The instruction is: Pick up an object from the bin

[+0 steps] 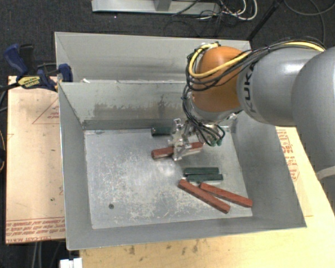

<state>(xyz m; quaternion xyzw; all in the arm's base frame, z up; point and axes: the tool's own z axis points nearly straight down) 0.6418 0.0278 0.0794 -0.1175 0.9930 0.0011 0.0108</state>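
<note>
Clenched on a red-brown bar [162, 153] at about its middle, with the fingers [177, 140] of the gripper [178, 144] set down one to each side of it. Lying flat on the floor of the bin [72, 149], that bar, a little toward the back of the floor and right of its middle, with its left end slightly lower in the view than its right end and both ends sticking out past the fingers. Just behind and to the left, close to the foot of the back wall, a short dark block [162, 130], apart from the bar. Toward the front right, near but not touching the gripped bar, a pair of dark green bars [202, 175] side by side. Right in front of those, two more red-brown bars [204, 196], long and slanted, lying close together with their left ends almost meeting. Bare grey metal over the left half of the floor. Above the gripper, a rounded orange cover [215, 77] wrapped with yellow and black cables [195, 60]. Beyond that, the thick grey arm [290, 88] coming in from the right over the bin's rim.
</note>
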